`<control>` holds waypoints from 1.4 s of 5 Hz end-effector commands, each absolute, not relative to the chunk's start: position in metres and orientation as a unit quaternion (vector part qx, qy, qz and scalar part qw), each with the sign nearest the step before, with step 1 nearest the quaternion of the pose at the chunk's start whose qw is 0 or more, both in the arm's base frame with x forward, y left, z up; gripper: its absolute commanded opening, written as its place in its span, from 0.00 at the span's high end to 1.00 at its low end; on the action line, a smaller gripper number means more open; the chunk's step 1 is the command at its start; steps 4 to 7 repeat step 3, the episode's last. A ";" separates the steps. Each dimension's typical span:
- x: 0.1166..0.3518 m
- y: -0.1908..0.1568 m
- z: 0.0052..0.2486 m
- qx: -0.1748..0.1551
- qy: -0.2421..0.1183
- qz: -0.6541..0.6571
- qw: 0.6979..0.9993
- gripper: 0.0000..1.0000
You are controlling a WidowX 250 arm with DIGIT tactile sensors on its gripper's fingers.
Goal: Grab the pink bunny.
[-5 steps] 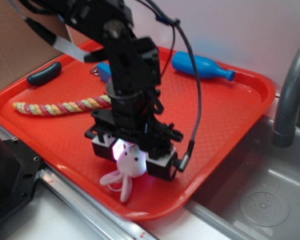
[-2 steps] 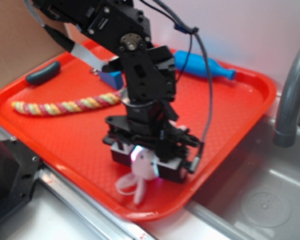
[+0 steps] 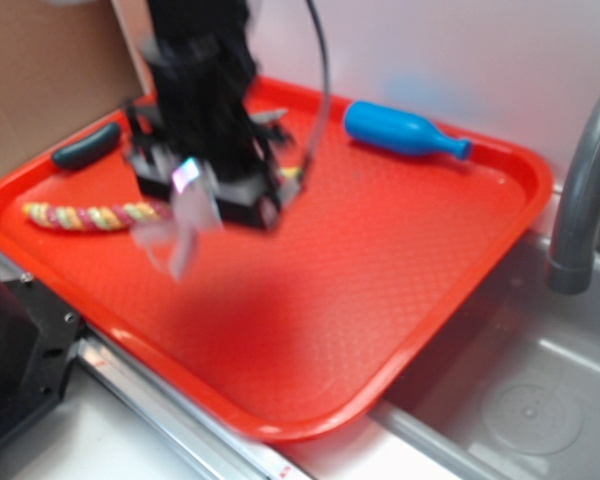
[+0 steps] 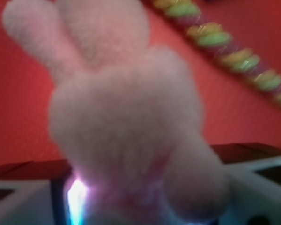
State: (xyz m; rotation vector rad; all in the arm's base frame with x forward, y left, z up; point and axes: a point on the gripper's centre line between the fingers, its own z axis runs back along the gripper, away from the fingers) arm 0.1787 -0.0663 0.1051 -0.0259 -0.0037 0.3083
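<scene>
Exterior view: jaws closed on the pink bunny, lifted off the tray.

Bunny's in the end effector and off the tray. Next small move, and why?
Probably just hold the grip and slow to a stop. The pink bunny hangs from the end effector above the red tray, near the striped rope, and the exterior view is motion-blurred.

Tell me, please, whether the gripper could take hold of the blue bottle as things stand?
Probably not yet: the gripper is shut on the pink bunny, away from the blue bottle. The tray between looks unobstructed.
</scene>
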 end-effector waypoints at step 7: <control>0.179 0.021 0.208 -0.032 -0.056 0.138 0.988 1.00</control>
